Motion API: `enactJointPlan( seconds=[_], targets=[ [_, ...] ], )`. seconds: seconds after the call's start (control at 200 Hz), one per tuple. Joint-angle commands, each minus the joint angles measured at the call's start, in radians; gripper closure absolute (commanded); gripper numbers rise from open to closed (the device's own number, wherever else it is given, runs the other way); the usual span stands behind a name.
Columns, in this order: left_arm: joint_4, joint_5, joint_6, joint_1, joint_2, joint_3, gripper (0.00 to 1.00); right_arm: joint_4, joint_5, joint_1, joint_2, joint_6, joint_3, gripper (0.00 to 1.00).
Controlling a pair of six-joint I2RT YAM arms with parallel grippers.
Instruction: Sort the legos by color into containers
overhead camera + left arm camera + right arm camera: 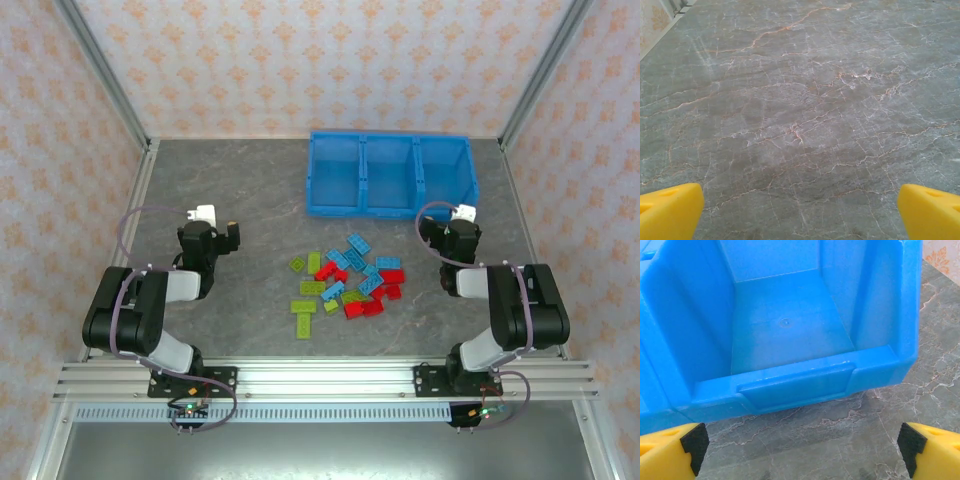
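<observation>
Left gripper [800,212] hangs wide and empty over gray tabletop [800,125]; right gripper [800,447], also wide, faces the right compartment [785,325] of the blue bin [330,205]. Legos [350,280] lie scattered between both arms, near the bin.

1. A grey marbled tabletop [240,190], its thin veins pale and rust-coloured.
2. Peach wallpaper panels [330,60] with an orange floral print close the back and both sides.
3. Slanting aluminium posts [100,64] stand at the two back corners.
4. A slotted aluminium rail [330,378] runs the full width of the table's near edge.
</observation>
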Motion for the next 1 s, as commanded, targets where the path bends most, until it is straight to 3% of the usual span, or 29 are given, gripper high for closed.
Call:
enactJointPlan(
  seconds=[0.0, 0.581, 0.666, 0.761, 0.886, 0.996],
  targets=[
    [0.033, -0.006, 0.011, -0.005, -0.013, 0.019, 0.0, 0.001, -0.003, -0.003, -0.007, -0.01, 0.016, 0.01],
    [0.034, -0.011, 0.012, -0.006, -0.014, 0.017, 0.0, 0.002, -0.015, -0.004, -0.029, -0.017, 0.019, 0.01],
    [-0.052, -0.061, 0.015, -0.025, -0.051, 0.049, 0.0, -0.341, 0.002, 0.001, -0.159, 0.013, 0.15, 0.01],
    [-0.221, -0.122, 0.034, -0.063, -0.135, 0.117, 0.0, -0.757, 0.11, 0.001, -0.232, 0.223, 0.346, 0.01],
    [-0.377, -0.134, -0.002, -0.096, -0.273, 0.163, 0.0, -1.122, 0.014, 0.002, -0.269, 0.374, 0.511, 0.01],
    [-0.558, -0.079, -0.068, -0.129, -0.401, 0.231, 0.0, -1.3, -0.088, 0.023, -0.31, 0.46, 0.563, 0.01]
  ],
)
